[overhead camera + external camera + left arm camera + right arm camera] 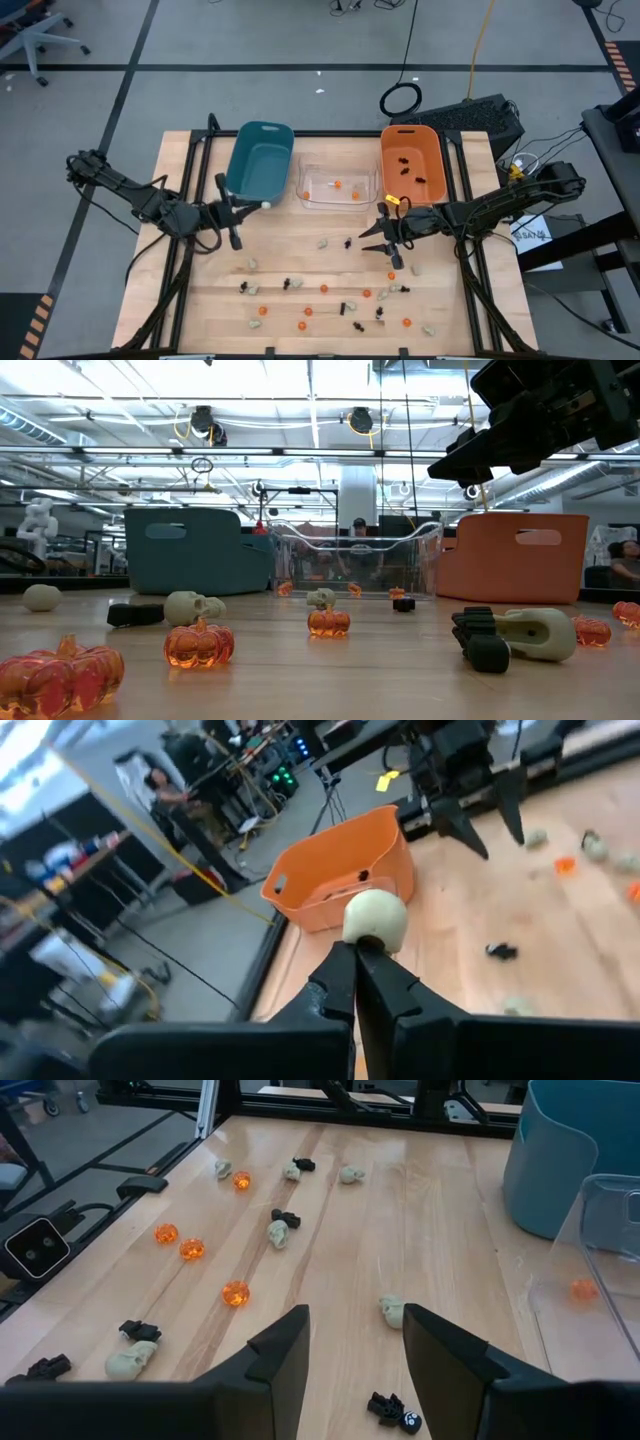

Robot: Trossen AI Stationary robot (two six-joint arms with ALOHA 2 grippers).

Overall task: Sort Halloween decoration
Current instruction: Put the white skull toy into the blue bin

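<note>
The wooden table (200, 300) is carrying three bins along its far side: a teal bin (259, 160), a clear bin (337, 186) and an orange bin (412, 163). The overhead view is showing black pieces lying in the orange bin and orange pieces lying in the clear bin; the table-level view is not showing the contents of the teal or orange bin. The left gripper (262, 204) is hanging just beside the teal bin's near edge, fingers closed on a pale skull (375, 917); only the left wrist view is showing this grip clearly. The right gripper (384, 238) is hanging above the table in front of the clear bin, its fingers (281, 1350) standing apart and holding nothing, as the right wrist view is showing. Small orange pumpkins (199, 643), black figures (286, 1218) and further pale skulls (278, 1233) are lying scattered over the near half of the table.
</note>
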